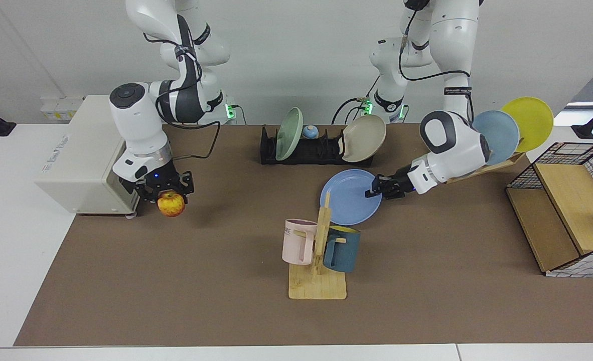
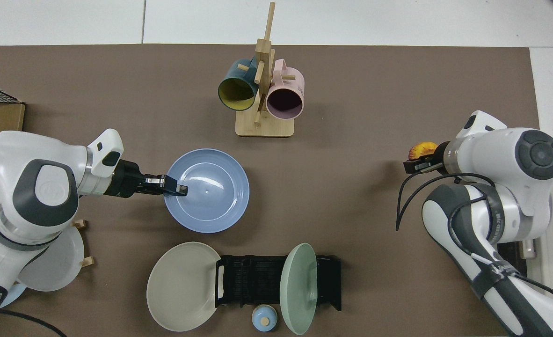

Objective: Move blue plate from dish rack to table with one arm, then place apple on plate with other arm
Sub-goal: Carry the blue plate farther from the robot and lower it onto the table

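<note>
Currently the left gripper point(image 1: 377, 189) point(image 2: 177, 188) is clamped on the rim of the blue plate point(image 1: 349, 196) point(image 2: 208, 189). The plate extends from the fingertips toward the table centre, lying nearly flat and low over the brown mat of the table point(image 1: 427, 281) point(image 2: 374, 84); whether it touches the mat cannot be determined. The dish rack point(image 1: 306, 150) point(image 2: 258, 281) lies beyond the plate, toward the arm bases, clear of the plate. A green plate point(image 1: 289, 134) point(image 2: 297, 288) stands upright in the rack, and a beige plate point(image 1: 362, 138) point(image 2: 183, 285) leans at the rack end nearer the left gripper. A wooden mug tree point(image 1: 319, 250) point(image 2: 263, 84) stands just past the plate's far edge from the rack.

The right gripper point(image 1: 165, 189) point(image 2: 419, 164) grasps the apple point(image 1: 170, 203) point(image 2: 421, 150). The apple sits directly below the fingers, held between them, raised above the mat beside the toaster oven point(image 1: 83, 155).
</note>
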Available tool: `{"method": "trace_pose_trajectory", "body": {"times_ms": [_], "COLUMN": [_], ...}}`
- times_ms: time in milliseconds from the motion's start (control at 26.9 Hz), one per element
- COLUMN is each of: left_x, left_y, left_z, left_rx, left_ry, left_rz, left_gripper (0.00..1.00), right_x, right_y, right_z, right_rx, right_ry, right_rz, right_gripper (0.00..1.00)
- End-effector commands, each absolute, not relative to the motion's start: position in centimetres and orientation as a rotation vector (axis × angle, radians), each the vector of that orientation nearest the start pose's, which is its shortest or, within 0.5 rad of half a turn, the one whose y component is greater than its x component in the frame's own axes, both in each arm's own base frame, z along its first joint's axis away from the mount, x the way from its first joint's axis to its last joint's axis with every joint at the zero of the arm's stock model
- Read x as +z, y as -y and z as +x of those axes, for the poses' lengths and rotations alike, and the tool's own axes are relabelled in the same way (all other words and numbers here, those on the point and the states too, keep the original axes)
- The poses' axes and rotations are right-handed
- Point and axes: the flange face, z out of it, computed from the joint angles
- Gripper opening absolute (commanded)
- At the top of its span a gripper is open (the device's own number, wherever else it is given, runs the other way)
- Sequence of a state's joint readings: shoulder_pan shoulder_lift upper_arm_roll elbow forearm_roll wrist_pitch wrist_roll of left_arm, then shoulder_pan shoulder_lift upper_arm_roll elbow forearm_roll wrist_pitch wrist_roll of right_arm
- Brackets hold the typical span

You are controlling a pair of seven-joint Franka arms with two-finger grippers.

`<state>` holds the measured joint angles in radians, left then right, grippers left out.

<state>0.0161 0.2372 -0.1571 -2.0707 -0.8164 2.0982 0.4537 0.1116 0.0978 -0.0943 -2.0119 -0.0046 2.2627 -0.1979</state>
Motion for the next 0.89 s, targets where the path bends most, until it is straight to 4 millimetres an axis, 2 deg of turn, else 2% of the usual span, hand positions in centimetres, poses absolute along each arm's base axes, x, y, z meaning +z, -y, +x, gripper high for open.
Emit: {"method": "trace_pose_trajectory", "body": {"times_ms": [0,298,484,521,596,707,819,856], "left_x": [31.5,31.6,31.3,31.4,31.3,31.2,31.5,31.6], "left_y": [15.4,17.8,17.9,18.1,18.3,18.3,18.6,18.7], "left_z": [56.2,55.9,56.1,56.0,56.0,56.0,55.9,55.9], "left_rx": [-0.066,-0.027,-0.007,0.001,0.009,0.01,0.007,0.005], "left_ry": [0.171,0.205,0.177,0.179,0.181,0.178,0.182,0.176], "left_rz": [2.421,2.436,2.453,2.456,2.461,2.462,2.468,2.474], "left_gripper": [0.0,0.0,0.0,0.02,0.12,0.24,0.27,0.31], "right_x": [43.7,44.6,44.9,45.0,45.2,45.0,45.1,45.0], "right_y": [-0.5,-0.5,0.0,0.5,1.2,1.8,2.3,2.3], "right_z": [59.2,57.3,56.0,55.8,55.6,55.3,55.2,55.1], "right_rx": [-0.191,-0.074,-0.047,-0.044,-0.046,-0.035,-0.038,-0.035], "right_ry": [0.324,0.329,0.369,0.369,0.38,0.399,0.4,0.401], "right_rz": [-3.158,-3.154,-3.146,-3.146,-3.146,-3.143,-3.141,-3.142], "right_gripper": [0.0,0.0,0.0,0.0,0.0,0.0,0.0,0.0]}}
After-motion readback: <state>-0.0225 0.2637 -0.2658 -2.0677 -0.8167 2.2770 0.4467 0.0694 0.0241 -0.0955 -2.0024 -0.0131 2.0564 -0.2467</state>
